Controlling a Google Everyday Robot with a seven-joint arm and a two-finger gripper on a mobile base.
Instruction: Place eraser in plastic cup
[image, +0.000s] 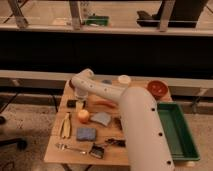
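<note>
At the back-left part of the surface (80, 158), the claw (80, 101) hangs at the end of the white arm (140, 120). It sits low over the wood, just behind the orange fruit (83, 115). Can't tell whether the claw is released, clenched or grasping anything, since its tip blends w/ the dark shape next to it.

The eraser (73, 104) is a small black block near the left edge. It looks to lie flat on the surface, right beside the claw and poss. touching it. No sign it's been lifted, but can't be sure.

The plastic cup (124, 79) is prob. the pale round thing at the back edge. It stands well apart from the eraser, w/ the arm's far section running between the two. Its inside can't be read from here.

Other stuff on the surface:
- a blue sponge (86, 133) in front of the fruit
- a grey-blue pad (101, 118) to the fruit's right
- a banana (65, 125) along the left side
- a red bowl (157, 88) at the back right

A green tray (175, 130) sits off the right side.

Progress, as I judge it: early. The reach to the eraser looks about done and the claw is at the right obj., not at the sponge or pad. Nothing has been delivered yet.

Left to do:
- get a firm grip
- lift clear of the fruit
- carry across to the back edge
- line up over the cup's mouth
- let go

The main risk is that a flat block is hard to pinch off the wood.
</note>
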